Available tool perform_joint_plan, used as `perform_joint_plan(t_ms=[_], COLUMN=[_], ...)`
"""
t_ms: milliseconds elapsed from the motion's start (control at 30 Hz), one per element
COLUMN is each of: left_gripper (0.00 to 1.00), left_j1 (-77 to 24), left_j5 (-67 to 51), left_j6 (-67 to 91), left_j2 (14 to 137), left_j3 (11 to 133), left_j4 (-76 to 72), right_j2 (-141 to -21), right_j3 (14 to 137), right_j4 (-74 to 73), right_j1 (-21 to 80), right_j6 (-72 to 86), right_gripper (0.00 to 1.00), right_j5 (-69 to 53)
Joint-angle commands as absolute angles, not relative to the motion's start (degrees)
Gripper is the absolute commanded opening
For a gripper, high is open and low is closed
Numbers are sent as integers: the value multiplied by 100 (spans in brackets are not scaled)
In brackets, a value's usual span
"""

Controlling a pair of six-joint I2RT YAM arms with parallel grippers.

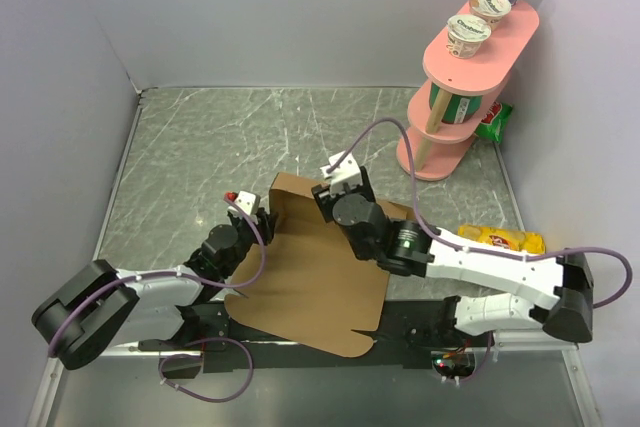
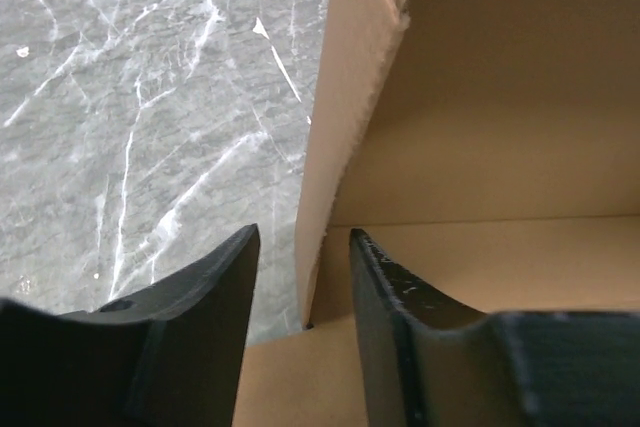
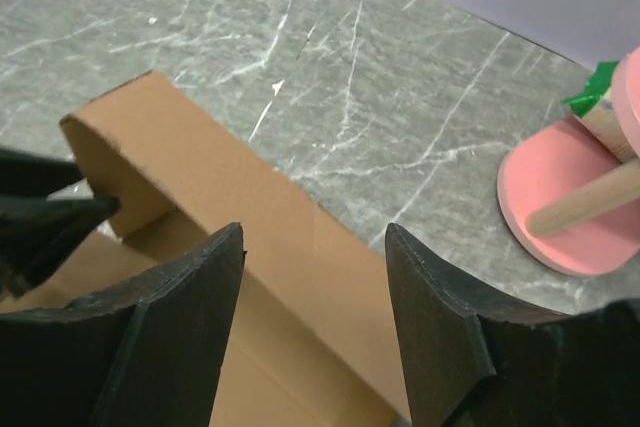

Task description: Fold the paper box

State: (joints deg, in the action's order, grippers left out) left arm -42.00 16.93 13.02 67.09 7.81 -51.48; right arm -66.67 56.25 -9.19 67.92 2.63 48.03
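Observation:
The paper box (image 1: 310,287) is plain brown cardboard lying in the middle of the table, with its far wall and that wall's left end flap folded up. My left gripper (image 1: 264,221) is at the box's far left corner. In the left wrist view the left gripper (image 2: 303,237) is open and straddles the upright end flap of the far wall (image 2: 345,97) without pinching it. My right gripper (image 1: 322,199) hangs over the far wall. In the right wrist view the right gripper (image 3: 312,232) is open, with the raised far wall (image 3: 200,157) running between its fingers. The left gripper's fingers (image 3: 40,222) show at that view's left edge.
A pink tiered stand (image 1: 470,77) carrying yogurt cups is at the back right, its base (image 3: 560,217) close beyond the right gripper. A green packet (image 1: 495,119) lies behind it. A yellow packet (image 1: 500,239) rests at the right, beside the right arm. Grey walls enclose the marbled tabletop (image 1: 230,137).

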Motion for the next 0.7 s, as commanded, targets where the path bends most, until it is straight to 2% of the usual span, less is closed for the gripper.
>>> perform_joint_plan(t_ms=[0,67,233,500,667], left_gripper=[45,43,42,39,38], left_j1=[-4184,-4184,-4157,-3991,-3859], left_j5=[1468,1380,1310,1002,879], left_j6=[1354,1397,1476,1547,1696], left_j2=[6794,6803,6741,6768,6627], left_j3=[861,870,809,800,703], left_j4=[-5344,-5388,-5467,-5607,-5643], right_j2=[-6969,-7232,-8013,-9235,-9527], right_j3=[5967,5977,6319,6592,6303], right_j4=[174,874,1423,2925,3925], right_j1=[6522,6478,6302,6249,6319], right_j6=[-104,-376,-703,-1695,-2047], right_gripper=[63,60,51,46,45], right_j5=[4579,4649,4509,4982,5255])
